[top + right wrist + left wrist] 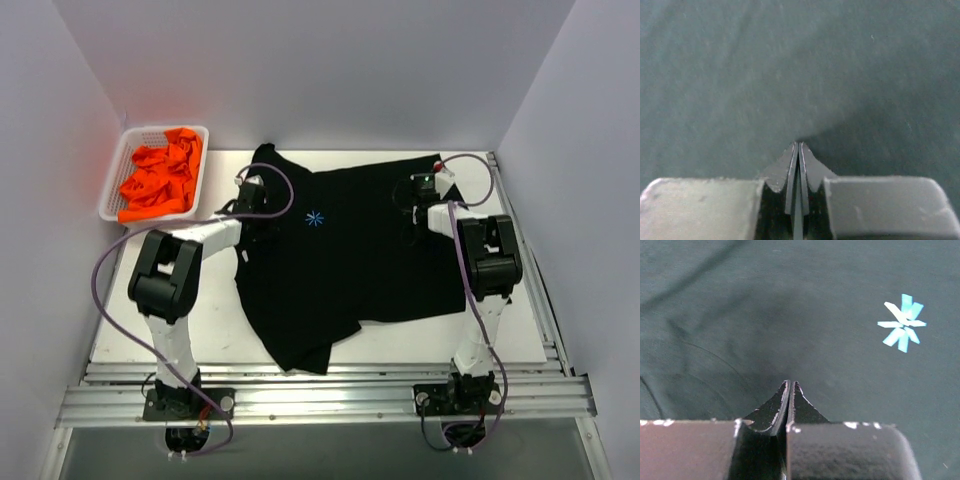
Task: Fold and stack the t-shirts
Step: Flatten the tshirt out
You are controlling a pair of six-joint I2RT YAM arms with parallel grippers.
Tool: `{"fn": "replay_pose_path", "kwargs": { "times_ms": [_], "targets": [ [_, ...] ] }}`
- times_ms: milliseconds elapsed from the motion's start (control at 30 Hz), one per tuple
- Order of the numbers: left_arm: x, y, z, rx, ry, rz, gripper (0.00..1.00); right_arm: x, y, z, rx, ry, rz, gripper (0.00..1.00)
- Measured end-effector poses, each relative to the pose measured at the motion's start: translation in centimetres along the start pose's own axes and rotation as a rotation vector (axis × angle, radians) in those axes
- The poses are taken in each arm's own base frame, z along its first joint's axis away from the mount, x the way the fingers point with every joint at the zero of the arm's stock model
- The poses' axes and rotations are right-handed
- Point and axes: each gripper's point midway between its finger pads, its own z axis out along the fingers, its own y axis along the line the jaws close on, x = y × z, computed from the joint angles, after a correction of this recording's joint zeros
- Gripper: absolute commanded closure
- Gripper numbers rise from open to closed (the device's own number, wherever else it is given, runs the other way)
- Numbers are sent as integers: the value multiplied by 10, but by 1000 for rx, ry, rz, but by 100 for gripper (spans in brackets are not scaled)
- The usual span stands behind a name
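A black t-shirt (340, 260) lies spread flat on the table, its light-blue star mark (315, 217) facing up. My left gripper (265, 222) is down on the cloth left of the star (904, 322). Its jaws are shut, with the tips (791, 385) pressed into the black fabric (790, 315), which wrinkles toward them. My right gripper (413, 228) is down on the shirt's right part. It is shut too, its tips (798, 145) nipping the cloth (790, 65) where it puckers. Bright orange t-shirts (160, 180) lie crumpled in the basket.
A white mesh basket (115, 188) stands at the back left corner. Grey walls close in the table on the left, back and right. A metal rail (320, 395) with both arm bases runs along the near edge. One shirt sleeve (300, 350) reaches toward that rail.
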Motion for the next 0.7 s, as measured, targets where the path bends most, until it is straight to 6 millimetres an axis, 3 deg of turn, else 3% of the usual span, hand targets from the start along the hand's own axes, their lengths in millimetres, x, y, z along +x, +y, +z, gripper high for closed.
{"fn": "replay_pose_path", "kwargs": {
  "times_ms": [167,533,700],
  "targets": [
    [-4,24,22,-76,53,-30,98,-13,-8,13,-35,18,85,100],
    [-89,44,81,-83,46,-117,98,-3,-43,-5,-14,38,179,100],
    [-114,43,100,-66,55,-131,98,1,-46,-11,-17,31,208,100]
  ]
}}
